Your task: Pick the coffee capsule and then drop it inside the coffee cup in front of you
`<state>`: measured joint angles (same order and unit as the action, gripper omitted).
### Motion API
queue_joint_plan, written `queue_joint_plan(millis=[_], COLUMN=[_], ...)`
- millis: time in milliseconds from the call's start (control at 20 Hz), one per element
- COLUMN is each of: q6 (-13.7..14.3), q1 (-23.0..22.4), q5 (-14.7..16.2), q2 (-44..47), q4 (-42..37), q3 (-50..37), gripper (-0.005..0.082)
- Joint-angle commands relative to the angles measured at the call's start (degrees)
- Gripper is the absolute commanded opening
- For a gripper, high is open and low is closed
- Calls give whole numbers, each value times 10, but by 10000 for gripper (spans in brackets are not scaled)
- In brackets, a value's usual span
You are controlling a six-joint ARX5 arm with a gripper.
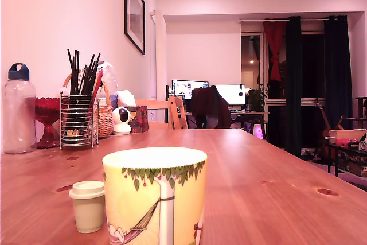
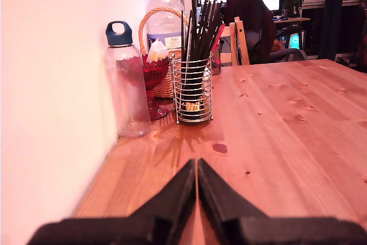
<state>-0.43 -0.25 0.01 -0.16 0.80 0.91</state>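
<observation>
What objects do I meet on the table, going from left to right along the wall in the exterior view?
Clear water bottle with blue cap → red glass bowl → wire holder with dark sticks → wicker basket → small white camera.

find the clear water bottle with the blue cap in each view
Exterior view: the water bottle stands at the far left edge, by the wall.
Wrist view: it stands left of centre, against the wall, beside the red glass dish.
Shared landmark: the wire holder of black sticks.
</observation>
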Motion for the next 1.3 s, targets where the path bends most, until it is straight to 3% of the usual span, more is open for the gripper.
queue_joint_plan(millis=[0, 200, 300, 500, 800, 1050, 1250], q6=[-17, -17, -27, -27, -26, -3, 5], q1=[-16, -16, -16, -21, -66, -141, -198], q5=[80, 82, 99, 162, 212, 215, 198], q2=[-6, -6, -6, -6, 5, 95, 193], q4=[35, 35, 35, 34, 34, 22, -1], q3=[-11, -11, -11, -11, -10, 4, 20], gripper=[-24, -24, -24, -24, -23, -23, -23])
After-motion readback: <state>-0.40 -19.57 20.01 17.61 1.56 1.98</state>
